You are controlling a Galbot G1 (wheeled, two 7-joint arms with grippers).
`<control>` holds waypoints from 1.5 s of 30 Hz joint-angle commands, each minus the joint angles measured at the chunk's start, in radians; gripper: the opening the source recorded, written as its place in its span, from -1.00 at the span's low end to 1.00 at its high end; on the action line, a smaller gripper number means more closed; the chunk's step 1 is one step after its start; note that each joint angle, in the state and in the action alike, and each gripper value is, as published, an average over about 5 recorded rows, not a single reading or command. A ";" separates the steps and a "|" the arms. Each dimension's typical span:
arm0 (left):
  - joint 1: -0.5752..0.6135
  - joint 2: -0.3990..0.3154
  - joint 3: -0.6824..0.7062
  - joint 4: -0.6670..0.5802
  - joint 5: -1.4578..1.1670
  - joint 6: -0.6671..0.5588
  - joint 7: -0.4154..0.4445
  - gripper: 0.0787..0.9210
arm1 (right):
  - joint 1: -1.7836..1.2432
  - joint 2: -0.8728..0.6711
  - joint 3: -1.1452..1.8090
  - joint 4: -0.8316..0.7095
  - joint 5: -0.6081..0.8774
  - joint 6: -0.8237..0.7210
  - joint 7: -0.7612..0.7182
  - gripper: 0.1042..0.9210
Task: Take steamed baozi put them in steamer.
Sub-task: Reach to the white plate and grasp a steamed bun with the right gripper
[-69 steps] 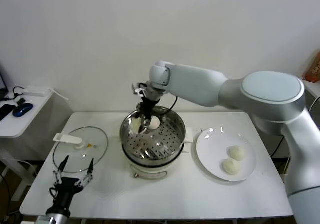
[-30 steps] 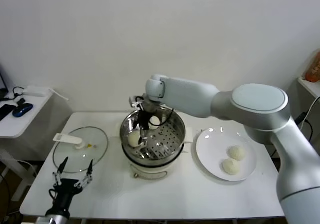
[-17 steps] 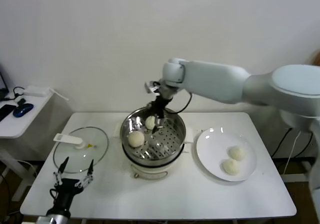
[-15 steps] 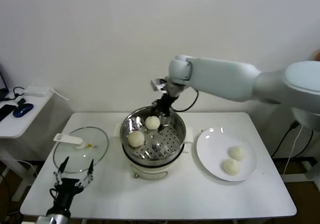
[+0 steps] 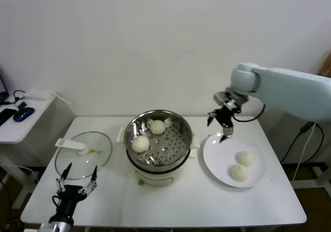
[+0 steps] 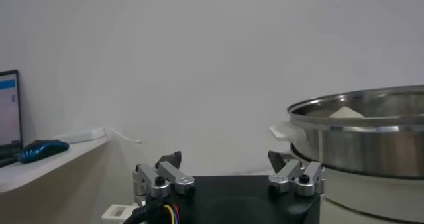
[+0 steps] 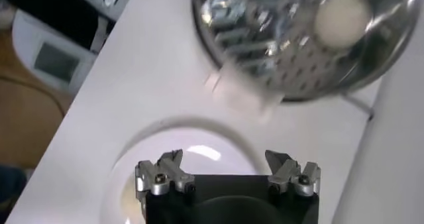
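Plain white wall backs a white rectangular bench that carries all the work items.

Right end effector: suspended above the far-left rim of the flat white round plate, between the plate and the steamer. Fingers spread wide, nothing between them. In the right wrist view the same end effector shows both fingers well apart above the plate.

Round shiny steel steamer pot with perforated tray, on a white electric base: located at bench centre, well left of the right end effector. Two small round white steamed baozi lie on the tray, one at the far side and one at the left side. They are apart from each other. Both are smooth and domed.

Two further white steamed baozi rest on the plate, nearer the robot than the right end effector and slightly to its right. They sit just beside each other.

Left end effector: raised at the near-left bench edge, near the round glass lid with a white handle. Fingers stand apart and empty. In the left wrist view the steamer wall appears beyond it.
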State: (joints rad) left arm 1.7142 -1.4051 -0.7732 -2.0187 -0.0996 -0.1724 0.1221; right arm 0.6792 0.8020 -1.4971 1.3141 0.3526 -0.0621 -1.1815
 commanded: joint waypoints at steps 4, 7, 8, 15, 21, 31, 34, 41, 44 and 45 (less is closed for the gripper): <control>0.010 -0.001 -0.004 0.000 0.004 0.001 0.000 0.77 | -0.251 -0.208 0.110 0.003 -0.221 0.026 -0.009 0.76; 0.013 0.000 -0.005 0.001 0.004 0.001 0.000 0.77 | -0.306 -0.212 0.150 -0.027 -0.227 0.014 0.000 0.76; 0.012 0.000 -0.005 0.002 0.004 0.001 0.000 0.77 | -0.322 -0.213 0.160 -0.035 -0.227 0.009 0.003 0.76; 0.007 -0.002 -0.003 0.008 0.007 0.003 0.000 0.77 | -0.400 -0.193 0.211 -0.062 -0.222 -0.016 0.020 0.76; 0.010 -0.004 -0.002 0.009 0.009 0.002 0.000 0.77 | -0.458 -0.140 0.244 -0.111 -0.223 -0.026 0.038 0.76; 0.010 -0.006 -0.004 0.011 0.008 0.002 -0.001 0.77 | -0.497 -0.091 0.266 -0.144 -0.224 -0.032 0.049 0.76; 0.008 -0.006 -0.003 0.013 0.009 0.002 -0.001 0.77 | -0.501 -0.085 0.269 -0.150 -0.227 -0.031 0.050 0.76; 0.008 -0.005 -0.003 0.018 0.008 -0.001 -0.001 0.77 | -0.503 -0.069 0.281 -0.172 -0.238 -0.027 0.051 0.76; 0.008 -0.005 -0.003 0.018 0.007 -0.001 -0.001 0.77 | -0.504 -0.062 0.283 -0.177 -0.241 -0.026 0.051 0.76; 0.008 -0.006 -0.003 0.018 0.007 -0.001 -0.001 0.77 | -0.504 -0.061 0.284 -0.177 -0.242 -0.026 0.051 0.76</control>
State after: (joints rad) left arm 1.7222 -1.4113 -0.7760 -2.0011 -0.0917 -0.1725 0.1211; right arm 0.1907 0.7304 -1.2244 1.1523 0.1170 -0.0883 -1.1321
